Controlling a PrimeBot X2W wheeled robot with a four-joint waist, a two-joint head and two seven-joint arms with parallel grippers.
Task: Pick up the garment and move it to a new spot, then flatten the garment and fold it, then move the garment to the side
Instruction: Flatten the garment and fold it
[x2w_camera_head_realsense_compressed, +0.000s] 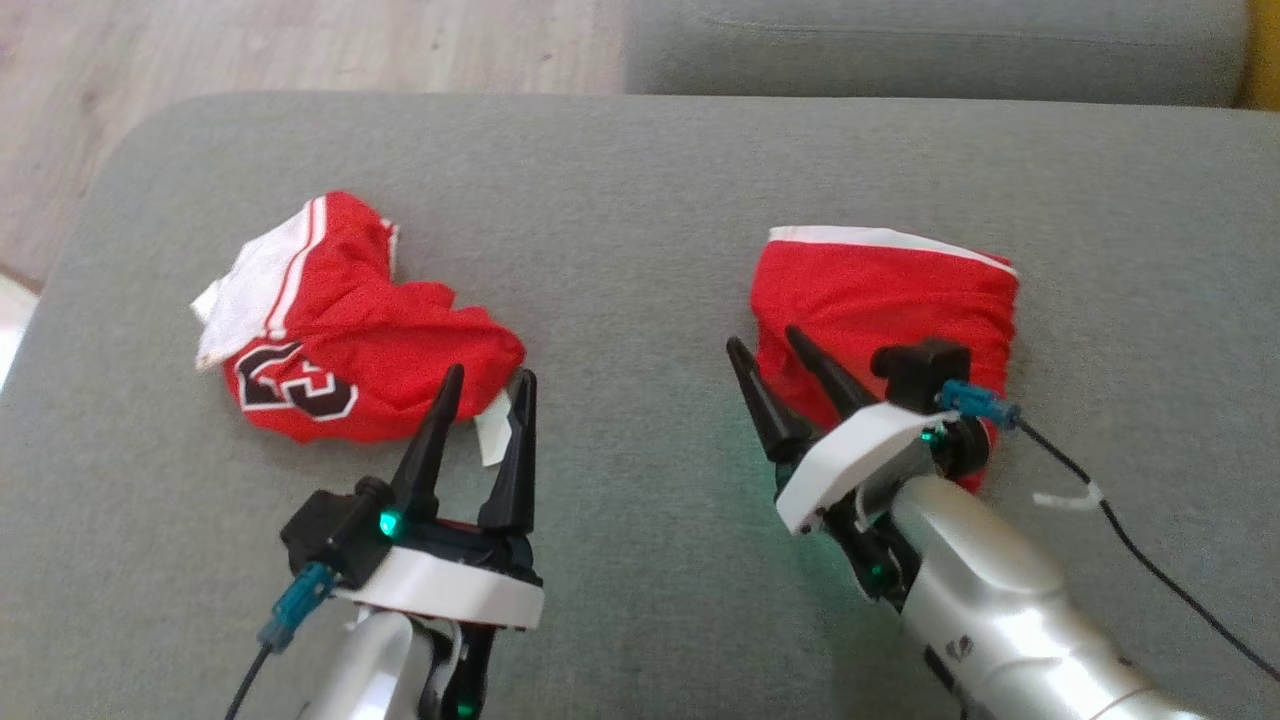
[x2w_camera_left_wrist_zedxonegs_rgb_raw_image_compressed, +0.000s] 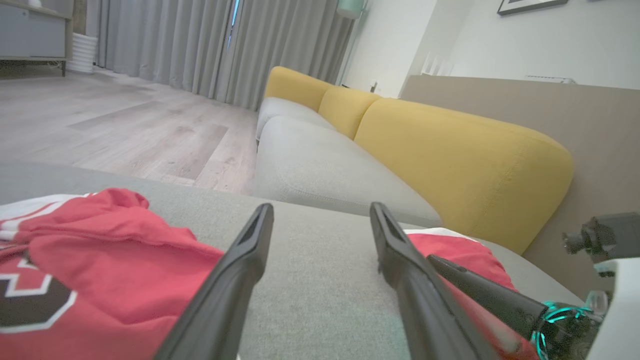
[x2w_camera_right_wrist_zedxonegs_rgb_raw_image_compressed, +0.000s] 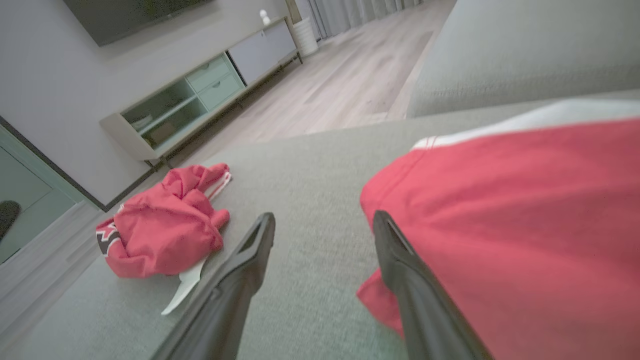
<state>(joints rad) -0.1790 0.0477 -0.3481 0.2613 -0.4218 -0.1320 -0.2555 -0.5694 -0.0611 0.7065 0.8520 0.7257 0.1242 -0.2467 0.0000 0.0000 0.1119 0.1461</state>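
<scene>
A folded red garment (x2w_camera_head_realsense_compressed: 880, 290) with a white band along its far edge lies on the grey cushion (x2w_camera_head_realsense_compressed: 640, 180), at the right. My right gripper (x2w_camera_head_realsense_compressed: 764, 337) stands open at the garment's near left corner; its right finger lies against the cloth edge (x2w_camera_right_wrist_zedxonegs_rgb_raw_image_compressed: 500, 210) and nothing is between the fingers. A second red garment (x2w_camera_head_realsense_compressed: 350, 330), crumpled, with white stripes and a black number, lies at the left. My left gripper (x2w_camera_head_realsense_compressed: 492, 372) is open just in front of the crumpled garment's near right edge (x2w_camera_left_wrist_zedxonegs_rgb_raw_image_compressed: 115, 250), holding nothing.
The cushion's rounded left edge drops to a wooden floor (x2w_camera_head_realsense_compressed: 250, 50). A grey sofa seat (x2w_camera_left_wrist_zedxonegs_rgb_raw_image_compressed: 320, 170) with yellow backrests (x2w_camera_left_wrist_zedxonegs_rgb_raw_image_compressed: 450, 160) stands beyond the far edge. A TV cabinet (x2w_camera_right_wrist_zedxonegs_rgb_raw_image_compressed: 200, 95) lines the wall. A black cable (x2w_camera_head_realsense_compressed: 1150, 560) trails from my right wrist.
</scene>
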